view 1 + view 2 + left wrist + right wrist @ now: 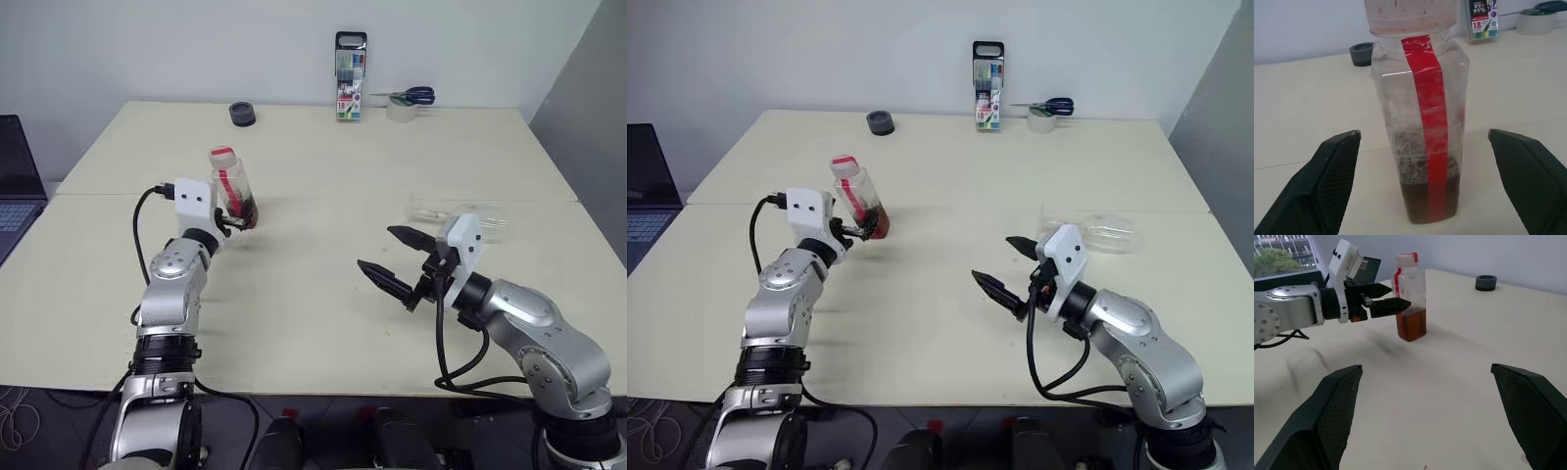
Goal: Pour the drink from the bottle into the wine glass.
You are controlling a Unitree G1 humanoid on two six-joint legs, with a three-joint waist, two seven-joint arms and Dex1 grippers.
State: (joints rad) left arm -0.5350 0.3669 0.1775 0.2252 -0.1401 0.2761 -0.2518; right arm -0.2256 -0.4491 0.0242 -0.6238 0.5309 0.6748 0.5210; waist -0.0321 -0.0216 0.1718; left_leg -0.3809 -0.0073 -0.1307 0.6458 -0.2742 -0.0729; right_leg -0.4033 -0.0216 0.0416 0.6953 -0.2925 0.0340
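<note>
A: Bottle (233, 188) upright on your bench (313, 323), between the left gripper's (235, 221) jaws, which stand apart. Drink (1411, 326) low inside.
B: Right gripper (387, 259) jaws apart too, holding nothing.

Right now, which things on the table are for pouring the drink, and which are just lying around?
For the job:
bottle, standing with its cap on
drink at the bottle's bottom
wine glass, lying on its side
left claw, open around the bottle

Just lying about:
marker pens
scissors
tape roll
black ring
laptop

Beige table (323, 166), white wall (196, 49)
</note>
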